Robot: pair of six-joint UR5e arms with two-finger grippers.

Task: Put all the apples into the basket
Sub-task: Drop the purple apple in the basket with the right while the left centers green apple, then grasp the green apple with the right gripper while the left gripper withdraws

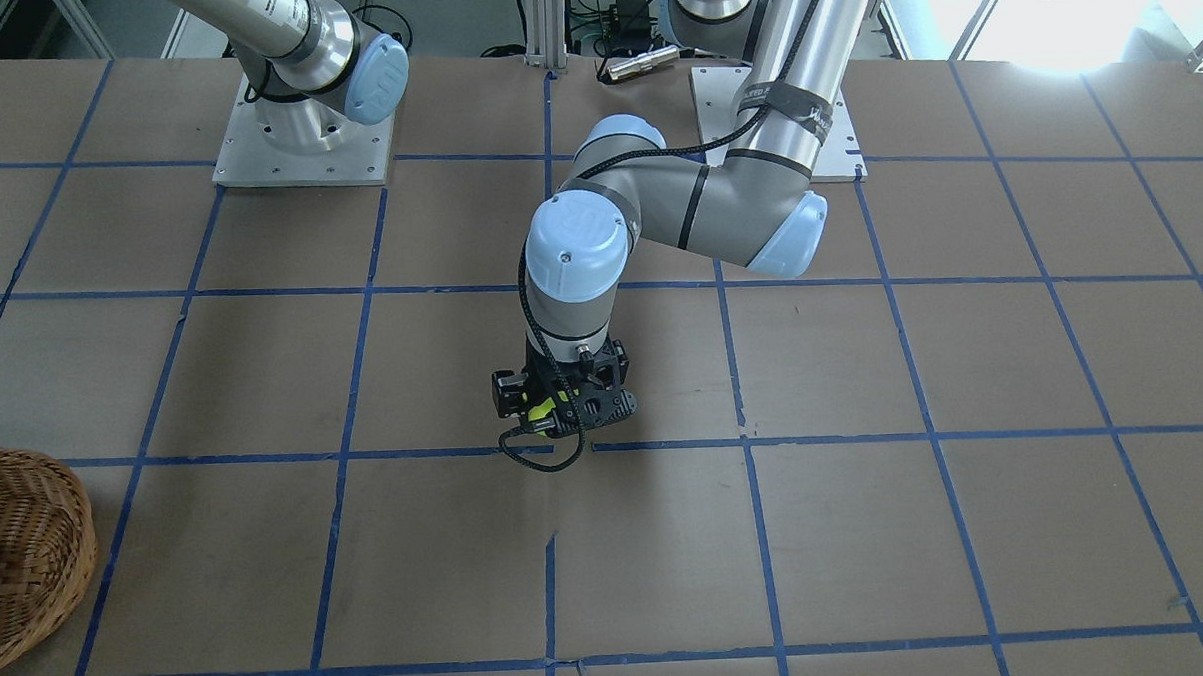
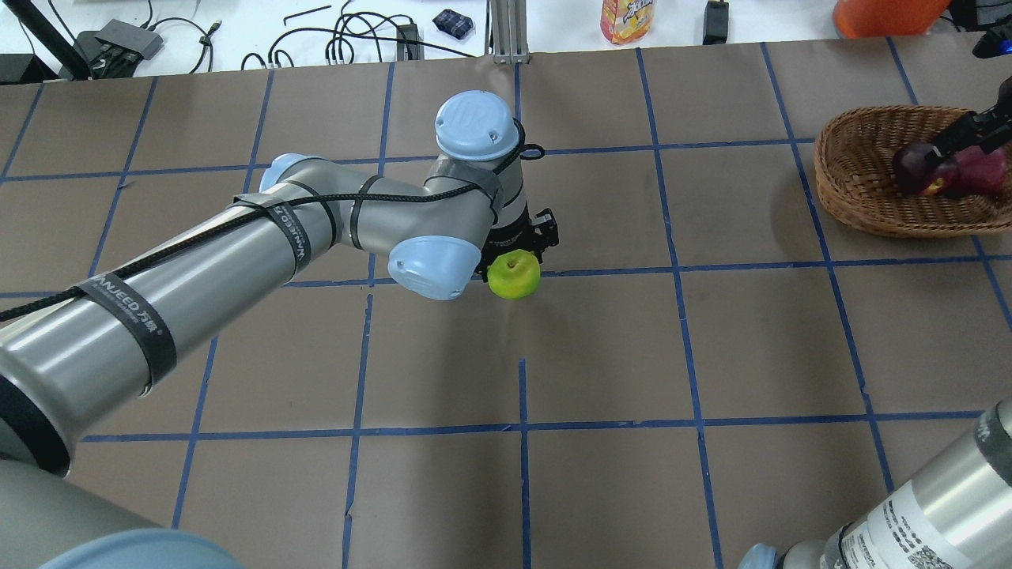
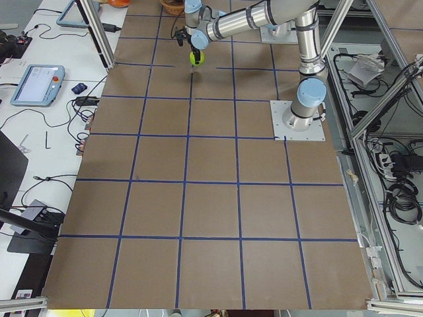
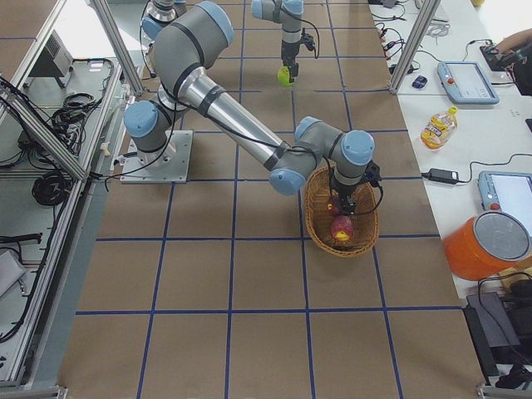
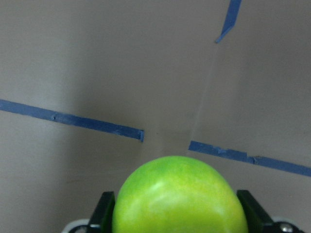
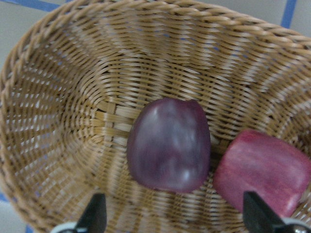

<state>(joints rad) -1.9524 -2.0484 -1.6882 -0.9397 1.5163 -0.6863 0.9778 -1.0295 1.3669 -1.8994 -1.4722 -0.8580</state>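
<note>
My left gripper (image 2: 518,257) is shut on the lime green apple (image 2: 514,274) near the table's middle. The left wrist view shows the green apple (image 5: 180,194) between the two fingers (image 5: 104,213). The wicker basket (image 2: 838,182) stands at the right. In it lie the maroon-purple apple (image 2: 909,167) and the red apple (image 2: 968,175), side by side. My right gripper (image 2: 968,134) hangs open over them. In the right wrist view the maroon apple (image 6: 170,145) and red apple (image 6: 262,170) rest on the basket floor (image 6: 63,97), clear of the fingertips (image 6: 95,213).
The table is brown paper with a grid of blue tape lines (image 2: 680,276). A juice bottle (image 2: 627,17) and an orange container (image 2: 885,12) stand past the far edge, with cables (image 2: 348,39). The right arm's forearm (image 4: 233,116) reaches across to the basket.
</note>
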